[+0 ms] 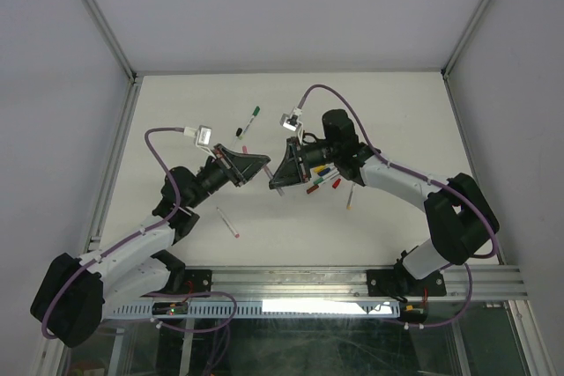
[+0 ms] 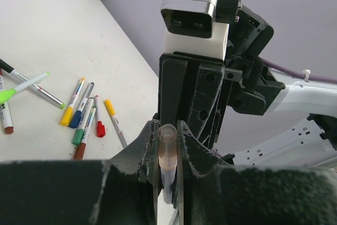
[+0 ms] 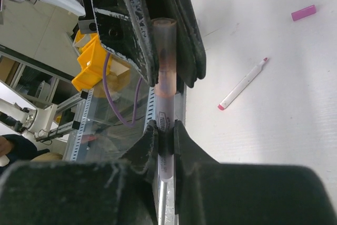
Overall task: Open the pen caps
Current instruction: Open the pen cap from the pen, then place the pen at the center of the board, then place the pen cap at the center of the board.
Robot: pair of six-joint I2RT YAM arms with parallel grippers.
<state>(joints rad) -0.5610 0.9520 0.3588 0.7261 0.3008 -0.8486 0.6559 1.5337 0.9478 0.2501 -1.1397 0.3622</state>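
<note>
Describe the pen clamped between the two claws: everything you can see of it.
The pen is a slim plastic stick: a translucent pinkish length at one end, then a pale barrel with dark print. It is held in the air, straight between the two arms. The left claw pinches the pinkish end, the right claw the printed barrel. Nothing else touches it.

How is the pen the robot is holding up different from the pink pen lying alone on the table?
The held pen is in the air, pinched by the left end effector and right end effector; the pink pen lies flat, untouched. The held pen ends in a blunt tube; the pink pen shows a pointed tip. Both are thin markers.
</note>
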